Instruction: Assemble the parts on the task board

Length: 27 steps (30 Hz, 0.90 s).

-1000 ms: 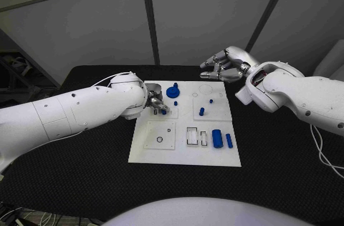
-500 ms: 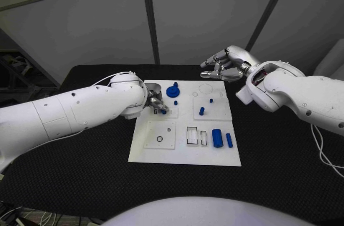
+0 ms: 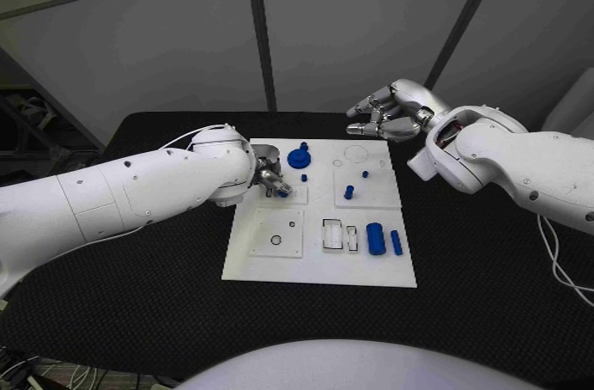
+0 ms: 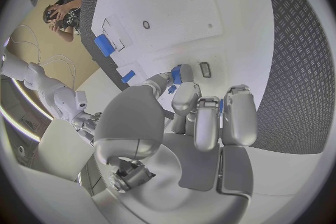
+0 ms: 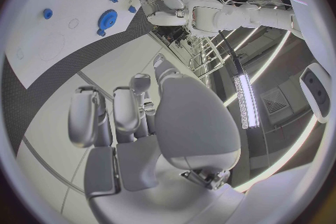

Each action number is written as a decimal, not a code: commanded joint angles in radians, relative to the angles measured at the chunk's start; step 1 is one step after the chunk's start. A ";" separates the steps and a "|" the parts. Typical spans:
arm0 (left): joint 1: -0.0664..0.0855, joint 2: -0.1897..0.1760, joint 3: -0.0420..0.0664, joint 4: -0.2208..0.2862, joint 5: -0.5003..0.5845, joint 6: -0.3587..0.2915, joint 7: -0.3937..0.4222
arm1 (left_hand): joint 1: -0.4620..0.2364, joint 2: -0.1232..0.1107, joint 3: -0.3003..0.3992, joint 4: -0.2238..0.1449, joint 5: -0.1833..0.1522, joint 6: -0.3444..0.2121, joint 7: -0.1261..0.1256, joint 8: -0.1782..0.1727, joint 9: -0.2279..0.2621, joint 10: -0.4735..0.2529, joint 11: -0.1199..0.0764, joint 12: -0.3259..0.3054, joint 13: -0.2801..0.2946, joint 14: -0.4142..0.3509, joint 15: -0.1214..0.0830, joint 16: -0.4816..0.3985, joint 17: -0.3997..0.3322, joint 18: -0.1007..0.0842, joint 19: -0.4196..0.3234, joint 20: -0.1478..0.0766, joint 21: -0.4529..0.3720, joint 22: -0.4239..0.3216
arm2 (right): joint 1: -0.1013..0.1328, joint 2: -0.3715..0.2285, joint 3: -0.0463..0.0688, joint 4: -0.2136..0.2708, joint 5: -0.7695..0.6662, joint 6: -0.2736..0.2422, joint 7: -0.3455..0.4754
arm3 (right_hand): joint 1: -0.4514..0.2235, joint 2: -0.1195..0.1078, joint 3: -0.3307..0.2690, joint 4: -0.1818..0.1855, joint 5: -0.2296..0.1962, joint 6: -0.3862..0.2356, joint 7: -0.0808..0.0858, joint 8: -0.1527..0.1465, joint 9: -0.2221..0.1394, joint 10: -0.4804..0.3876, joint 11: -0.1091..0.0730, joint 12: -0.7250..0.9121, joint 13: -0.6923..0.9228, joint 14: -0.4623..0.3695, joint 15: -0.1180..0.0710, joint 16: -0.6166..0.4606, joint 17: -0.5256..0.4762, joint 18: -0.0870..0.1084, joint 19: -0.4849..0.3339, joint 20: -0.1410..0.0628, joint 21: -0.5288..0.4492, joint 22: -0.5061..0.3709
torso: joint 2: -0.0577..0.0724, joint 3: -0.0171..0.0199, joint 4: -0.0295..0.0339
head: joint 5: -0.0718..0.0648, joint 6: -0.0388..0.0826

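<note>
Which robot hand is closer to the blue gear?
The left hand. It sits on the task board just beside the blue gear, pinching a small blue part. The right hand hovers past the board's far edge, farther from the gear.

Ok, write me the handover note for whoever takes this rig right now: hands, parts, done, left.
Left hand: low over the task board, at its far left part, fingers pinching a small blue part.
Right hand: raised beyond the board's far edge, fingers curled, holding nothing.
Parts: blue gear at the far side; small blue pegs mid-board; two blue cylinders lying at the right.
Done: cannot tell from here which parts are seated.
Left: probably place the pinched part, then the two loose cylinders.
</note>
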 commanded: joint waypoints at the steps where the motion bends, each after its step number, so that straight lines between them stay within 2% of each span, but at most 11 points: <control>1: -0.011 0.003 -0.008 0.004 0.011 0.042 -0.002 | 0.042 0.035 0.079 -0.079 0.004 0.009 0.000 -0.003 0.002 0.071 -0.008 0.006 0.074 0.091 -0.008 0.007 0.200 -0.009 0.006 0.001 0.002 0.011 | 0.002 0.001 0.001 0.001 -0.002 0.000 0.009 | -0.008 0.003 -0.004 0.003 0.004 0.006 0.000 -0.006 -0.001 0.006 -0.003 0.002 -0.001 0.013 0.002 -0.003 0.000 0.003 0.007 -0.003 0.004 0.041 | 0.000 -0.0003 0.0002 | 0.000 0.000; 14: -0.011 0.008 -0.008 -0.004 0.011 0.063 -0.001 | 0.042 0.033 0.081 -0.083 0.004 0.011 0.000 -0.003 0.002 0.072 -0.009 -0.001 0.072 0.091 -0.008 0.007 0.200 -0.008 0.004 0.002 0.001 0.008 | 0.002 0.002 0.001 0.000 -0.002 0.001 0.009 | -0.008 0.003 -0.004 0.003 0.004 0.006 0.000 -0.006 -0.001 0.006 -0.003 0.002 -0.001 0.013 0.002 -0.003 0.000 0.003 0.007 -0.003 0.004 0.041 | 0.001 0.0007 -0.0005 | -0.001 -0.001; 22: -0.011 0.011 -0.007 -0.017 0.024 0.046 -0.006 | 0.025 0.043 0.084 -0.075 -0.030 0.009 0.002 -0.010 0.003 0.070 -0.006 -0.017 0.067 0.088 -0.007 -0.002 0.187 -0.005 -0.007 0.003 -0.009 -0.004 | 0.002 0.002 0.001 -0.001 -0.002 -0.001 0.009 | -0.009 0.003 -0.004 0.003 0.004 0.007 0.000 -0.006 -0.001 0.006 -0.003 0.001 -0.002 0.013 0.001 -0.005 -0.002 0.003 0.007 -0.003 0.002 0.040 | 0.000 0.0008 -0.0009 | -0.002 0.000; 23: -0.010 0.012 -0.007 -0.018 0.028 0.046 -0.007 | 0.019 0.046 0.081 -0.070 -0.054 0.009 0.002 -0.012 0.004 0.070 -0.006 -0.019 0.066 0.088 -0.006 -0.003 0.186 -0.004 -0.008 0.003 -0.010 -0.006 | 0.002 0.002 0.001 -0.001 -0.002 -0.001 0.009 | -0.009 0.003 -0.004 0.003 0.004 0.007 0.000 -0.006 -0.001 0.006 -0.003 0.001 -0.002 0.013 0.001 -0.005 -0.002 0.003 0.006 -0.003 0.002 0.040 | 0.000 0.0008 -0.0005 | -0.002 0.000; 24: -0.010 0.012 -0.007 -0.020 0.031 0.046 -0.007 | 0.008 0.048 0.074 -0.062 -0.099 0.009 0.000 -0.013 0.005 0.070 -0.007 -0.020 0.067 0.088 -0.007 -0.003 0.185 -0.004 -0.009 0.004 -0.011 -0.007 | 0.002 0.002 0.001 -0.001 -0.002 -0.001 0.009 | -0.009 0.003 -0.005 0.003 0.004 0.007 0.000 -0.006 -0.001 0.005 -0.003 0.000 -0.003 0.013 0.001 -0.006 -0.003 0.003 0.006 -0.003 0.001 0.039 | 0.000 0.0009 -0.0005 | -0.002 0.000; 25: -0.010 0.012 -0.007 -0.021 0.032 0.047 -0.007 | -0.002 0.047 0.067 -0.053 -0.129 0.010 -0.001 -0.013 0.005 0.071 -0.007 -0.019 0.067 0.088 -0.007 -0.003 0.185 -0.004 -0.009 0.004 -0.012 -0.007 | 0.002 0.002 0.001 -0.001 -0.002 -0.001 0.009 | -0.009 0.003 -0.005 0.003 0.004 0.007 0.000 -0.006 -0.001 0.005 -0.003 0.000 -0.003 0.013 0.001 -0.006 -0.003 0.003 0.006 -0.003 0.001 0.039 | 0.000 0.0009 -0.0005 | -0.002 0.000; 26: -0.010 0.012 -0.007 -0.021 0.034 0.048 -0.008 | -0.016 0.044 0.056 -0.041 -0.156 0.011 -0.001 -0.014 0.006 0.071 -0.007 -0.020 0.067 0.088 -0.008 -0.004 0.184 -0.004 -0.010 0.003 -0.013 -0.007 | 0.002 0.002 0.001 -0.001 -0.002 0.000 0.008 | -0.009 0.003 -0.005 0.003 0.004 0.007 0.000 -0.006 -0.001 0.005 -0.003 0.000 -0.003 0.013 0.001 -0.006 -0.003 0.003 0.006 -0.003 0.001 0.039 | 0.000 0.0007 -0.0001 | -0.003 0.000; 27: -0.010 0.012 -0.007 -0.022 0.035 0.048 -0.008 | -0.023 0.042 0.050 -0.035 -0.168 0.012 -0.002 -0.015 0.006 0.071 -0.007 -0.021 0.067 0.088 -0.008 -0.004 0.184 -0.004 -0.010 0.003 -0.013 -0.007 | 0.002 0.002 0.001 -0.001 -0.002 0.000 0.008 | -0.010 0.003 -0.005 0.003 0.004 0.007 0.000 -0.006 -0.001 0.005 -0.003 0.000 -0.004 0.013 0.001 -0.006 -0.002 0.003 0.006 -0.003 0.001 0.039 | 0.000 0.0008 0.0000 | -0.003 -0.001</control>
